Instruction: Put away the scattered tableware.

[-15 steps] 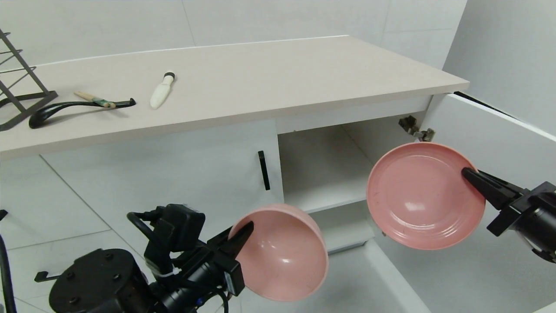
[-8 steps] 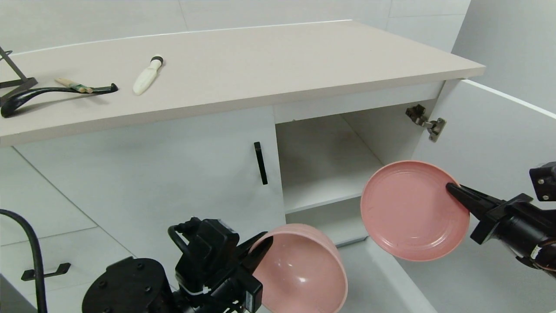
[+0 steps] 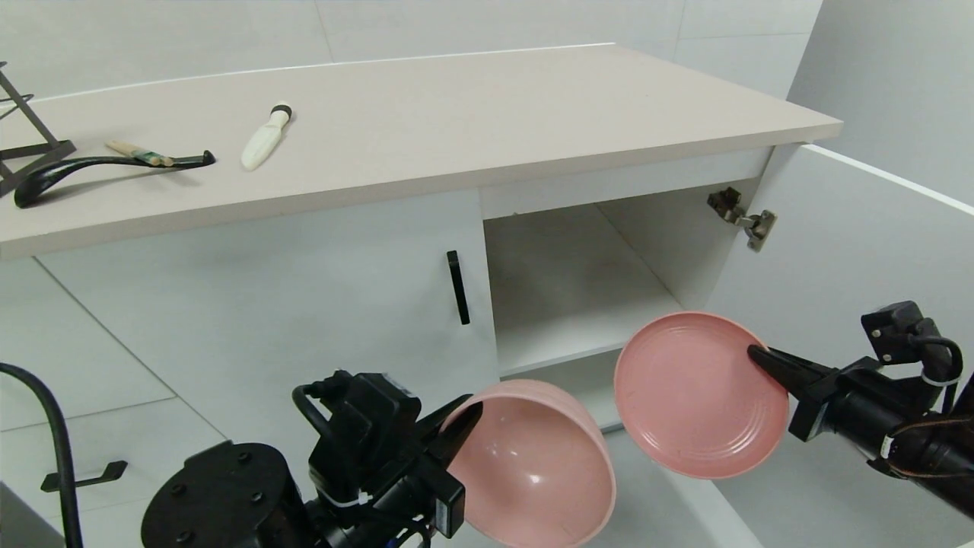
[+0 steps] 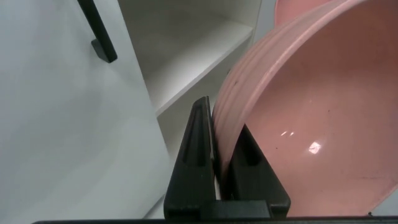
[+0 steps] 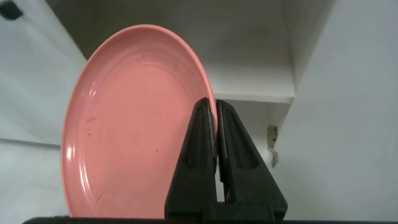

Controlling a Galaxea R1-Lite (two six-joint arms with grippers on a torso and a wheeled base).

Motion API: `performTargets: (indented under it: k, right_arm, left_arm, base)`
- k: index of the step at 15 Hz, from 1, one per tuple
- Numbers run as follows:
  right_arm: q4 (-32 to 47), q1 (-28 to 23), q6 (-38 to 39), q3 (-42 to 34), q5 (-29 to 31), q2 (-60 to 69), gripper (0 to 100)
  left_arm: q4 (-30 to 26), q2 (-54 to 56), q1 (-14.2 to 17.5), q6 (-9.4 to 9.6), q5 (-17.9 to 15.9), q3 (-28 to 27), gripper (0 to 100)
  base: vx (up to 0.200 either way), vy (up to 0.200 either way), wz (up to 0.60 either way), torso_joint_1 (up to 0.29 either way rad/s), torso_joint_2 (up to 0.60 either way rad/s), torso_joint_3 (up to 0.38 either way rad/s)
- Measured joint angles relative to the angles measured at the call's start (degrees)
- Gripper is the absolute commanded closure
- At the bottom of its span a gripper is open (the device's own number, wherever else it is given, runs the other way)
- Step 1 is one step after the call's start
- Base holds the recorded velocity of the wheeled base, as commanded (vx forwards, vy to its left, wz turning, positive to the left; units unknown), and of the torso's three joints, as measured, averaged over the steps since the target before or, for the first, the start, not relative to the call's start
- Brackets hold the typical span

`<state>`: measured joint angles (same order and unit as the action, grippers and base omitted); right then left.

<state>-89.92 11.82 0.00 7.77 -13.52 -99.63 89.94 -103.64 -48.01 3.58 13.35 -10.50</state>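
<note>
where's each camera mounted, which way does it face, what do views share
Head view: on the head, facing forward and down at the beige countertop and open white cabinet; left gripper grips a round pink bowl, right gripper a flat pink plate.
Left wrist view: on the left wrist, facing along its gripper at the bowl.
Right wrist view: on the right wrist, facing along its gripper at the plate.
Shared: all three show the cabinet.

the plate [image 3: 696,399] has dropped lower, nearer the bowl [image 3: 536,476].
</note>
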Motion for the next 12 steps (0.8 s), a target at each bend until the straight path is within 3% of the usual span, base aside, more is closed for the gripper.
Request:
performTargets:
  k: [3, 7, 9, 12]
  right_arm:
    - [-0.10, 2.00, -0.38, 0.02, -0.02, -2.35, 100]
    - [0.00, 2.76, -8.07, -0.49, 0.00, -6.01, 100]
    - [0.00, 3.35, -8.42, 0.61, -0.07, -7.47, 100]
    - [-0.02, 4.07, -8.47, 2.56, 0.00, -9.35, 100]
  left_arm:
    - [0.07, 1.85, -0.01, -0.06, -0.05, -0.17, 100]
    - [-0.04, 3.12, 0.13, -0.06, -0.05, -0.17, 100]
    - [0.02, 3.38, 0.16, -0.13, 0.02, -0.11, 100]
    - [-0.02, 3.78, 0.20, -0.66, 0.06, 0.00, 100]
  base:
    - [0.000, 0.000, 0.00, 0.000, 0.00, 0.000]
    - [0.000, 0.000, 0.00, 0.000, 0.00, 0.000]
    - [0.000, 0.000, 0.00, 0.000, 0.00, 0.000]
    - [0.000, -0.200, 0.00, 0.004, 0.00, 0.001]
